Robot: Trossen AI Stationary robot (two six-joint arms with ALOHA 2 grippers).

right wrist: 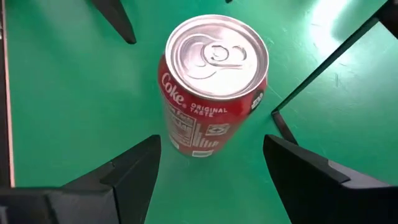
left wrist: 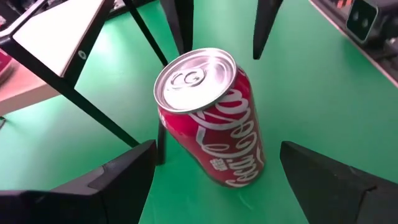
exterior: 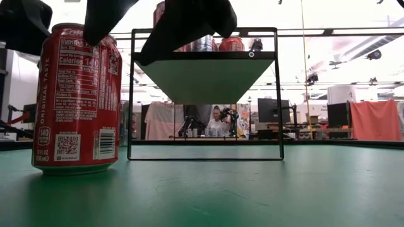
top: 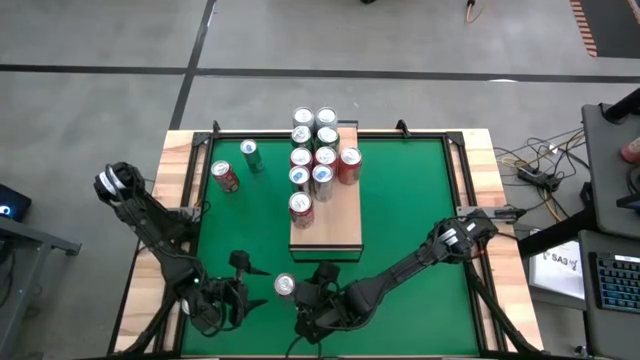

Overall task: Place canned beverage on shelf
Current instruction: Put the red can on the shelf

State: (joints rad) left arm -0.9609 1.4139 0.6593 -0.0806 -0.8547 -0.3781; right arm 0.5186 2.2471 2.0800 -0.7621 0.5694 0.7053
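about ten cans already on the shelf. one red can upright on the green desk near its front. left fingers and right fingers spread, flanking it untouched. two side cans also left.
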